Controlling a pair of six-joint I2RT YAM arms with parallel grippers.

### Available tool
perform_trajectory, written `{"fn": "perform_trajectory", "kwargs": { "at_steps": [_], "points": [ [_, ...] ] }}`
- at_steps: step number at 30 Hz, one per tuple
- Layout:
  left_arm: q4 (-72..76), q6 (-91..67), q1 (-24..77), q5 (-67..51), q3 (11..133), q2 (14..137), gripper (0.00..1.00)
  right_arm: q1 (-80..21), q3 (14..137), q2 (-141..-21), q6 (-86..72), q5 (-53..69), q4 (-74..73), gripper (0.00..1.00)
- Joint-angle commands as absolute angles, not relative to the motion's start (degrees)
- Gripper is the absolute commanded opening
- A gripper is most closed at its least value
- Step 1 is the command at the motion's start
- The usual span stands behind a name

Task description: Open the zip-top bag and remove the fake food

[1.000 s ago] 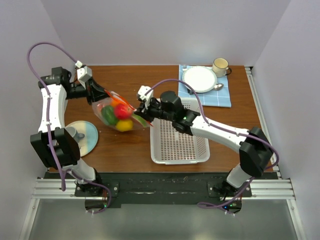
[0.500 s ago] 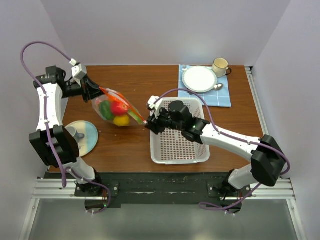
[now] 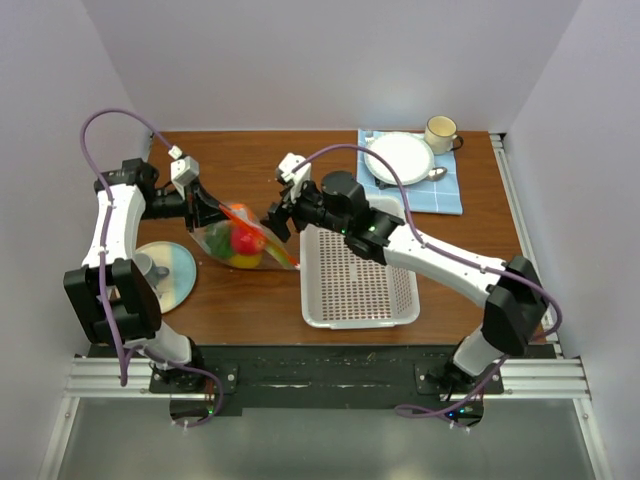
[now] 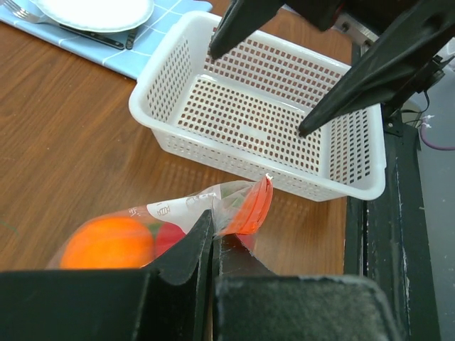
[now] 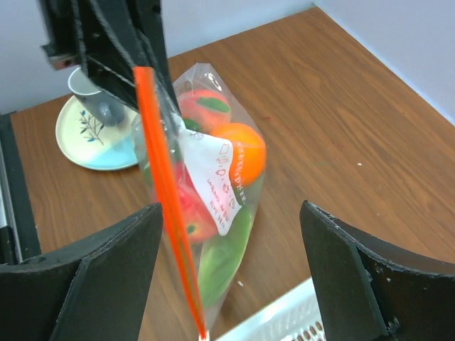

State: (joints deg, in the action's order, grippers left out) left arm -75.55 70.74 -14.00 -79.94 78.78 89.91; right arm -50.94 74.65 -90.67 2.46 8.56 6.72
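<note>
The zip-top bag (image 3: 240, 238), clear with a red-orange zip strip (image 5: 163, 192), hangs slanting from my left gripper (image 3: 200, 207). The left gripper (image 4: 213, 227) is shut on the bag's edge right beside the strip. Inside lies the fake food: an orange (image 5: 242, 153), a red piece (image 5: 192, 213) and a green piece (image 5: 227, 249). My right gripper (image 3: 275, 215) stands wide open just beside the bag, on its basket side. In the right wrist view that gripper (image 5: 231, 213) frames the bag, and its fingers (image 5: 106, 263) do not touch it.
A white perforated basket (image 3: 355, 275) sits right of the bag, its rim near the bag's lower corner. A saucer with a small cup (image 3: 165, 270) lies at the left. A plate (image 3: 400, 157) on a blue cloth and a mug (image 3: 440, 130) stand at the back right.
My right gripper has let go of the zip strip's end, opened wide and risen a little. My left gripper swung the bag rightwards and lower.
</note>
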Motion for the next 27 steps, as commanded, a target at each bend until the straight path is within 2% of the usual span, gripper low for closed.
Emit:
{"fn": "perform_trajectory", "kwargs": {
  "at_steps": [1, 16, 27],
  "points": [
    [-75.3, 72.6, -14.1, -81.0, 78.7, 86.8, 0.00, -51.0, 76.6, -94.6, 0.4, 10.9, 8.8, 0.81],
    [-75.3, 72.3, -14.1, -80.3, 80.1, 87.7, 0.00, -51.2, 74.5, -96.7, 0.4, 11.4, 8.9, 0.77],
    [-74.7, 71.5, -14.1, -79.7, 80.8, 88.2, 0.00, -51.5, 69.4, -93.1, -3.9, 13.4, 12.4, 0.77]
  ]
}}
